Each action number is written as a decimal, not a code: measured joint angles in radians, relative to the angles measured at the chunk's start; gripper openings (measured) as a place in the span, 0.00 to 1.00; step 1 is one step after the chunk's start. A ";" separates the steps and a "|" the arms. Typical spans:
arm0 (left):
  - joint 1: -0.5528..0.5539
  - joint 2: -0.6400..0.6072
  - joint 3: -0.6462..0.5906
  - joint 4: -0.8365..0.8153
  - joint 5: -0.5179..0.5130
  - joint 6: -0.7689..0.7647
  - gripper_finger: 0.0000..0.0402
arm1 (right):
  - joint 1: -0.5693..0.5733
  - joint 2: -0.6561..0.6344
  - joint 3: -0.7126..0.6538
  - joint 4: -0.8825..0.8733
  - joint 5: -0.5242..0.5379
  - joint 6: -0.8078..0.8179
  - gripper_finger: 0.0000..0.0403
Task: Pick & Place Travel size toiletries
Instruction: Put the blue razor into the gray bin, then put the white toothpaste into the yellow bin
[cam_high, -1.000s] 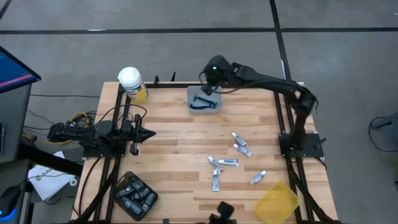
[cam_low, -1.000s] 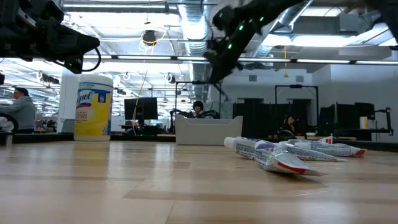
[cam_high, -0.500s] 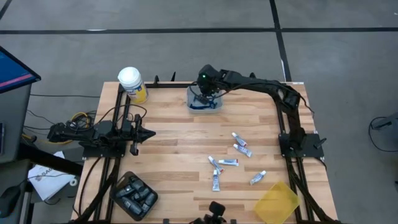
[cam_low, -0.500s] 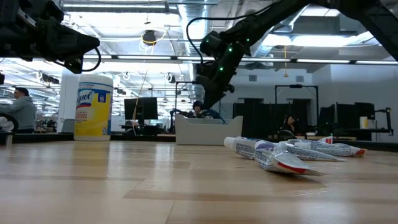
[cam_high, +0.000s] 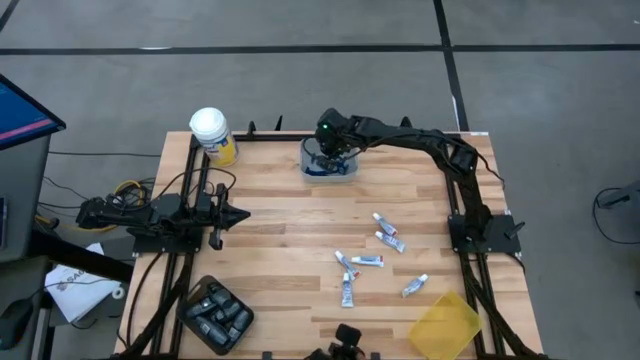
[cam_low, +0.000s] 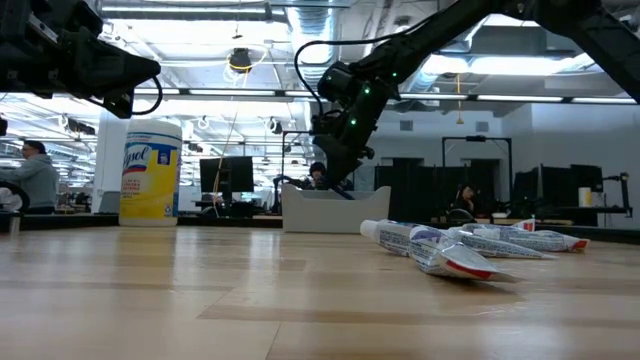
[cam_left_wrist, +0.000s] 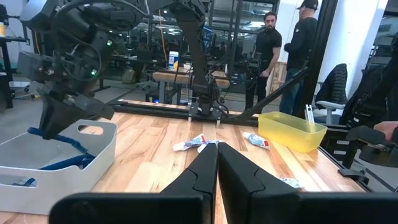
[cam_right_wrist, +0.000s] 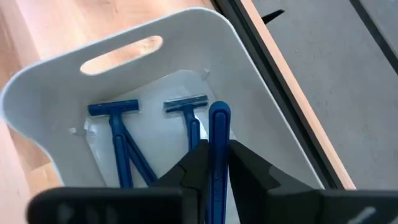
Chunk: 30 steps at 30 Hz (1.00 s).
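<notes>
A white bin (cam_high: 328, 160) stands at the table's far edge, with two blue T-shaped razors (cam_right_wrist: 124, 134) lying on its floor. My right gripper (cam_high: 331, 150) hangs over that bin, starting to open around a third blue razor (cam_right_wrist: 219, 140). Several white squeeze tubes (cam_high: 385, 232) lie on the wood right of centre. Dark grey pods fill a black tray (cam_high: 215, 315) at the near left corner. My left gripper (cam_high: 240, 214) waits shut at the table's left side, touching nothing. My right gripper has the blue razor's handle (cam_right_wrist: 219, 149) between the two fingers, coming from above and pointing down into the white bin (cam_right_wrist: 62, 87). The handle lies along the fingers, its rounded end (cam_right_wrist: 219, 112) sticking out past their tips. The razor's head is hidden by the gripper.
A big yellow jar with a white lid (cam_high: 213, 135) stands at the far left corner. A yellow bin (cam_high: 445, 325) sits at the near right corner. Bare wood lies between the left gripper and the tubes. People stand in the room beyond the table (cam_left_wrist: 270, 43).
My right gripper has moved down and a little toward the table's left, from above the far rail to low over the white bin, and its fingers have begun to open around the blue razor. The left arm has kept still.
</notes>
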 joint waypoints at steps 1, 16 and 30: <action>0.000 0.000 0.000 0.000 0.000 0.000 0.02 | -0.001 0.000 0.000 0.000 0.000 0.001 0.14; 0.000 0.000 0.000 0.000 0.000 0.000 0.02 | 0.008 -0.018 0.364 -0.401 -0.095 0.000 0.62; 0.000 0.000 0.000 0.000 0.000 0.000 0.02 | 0.195 -0.303 0.406 -1.012 -0.070 0.224 0.58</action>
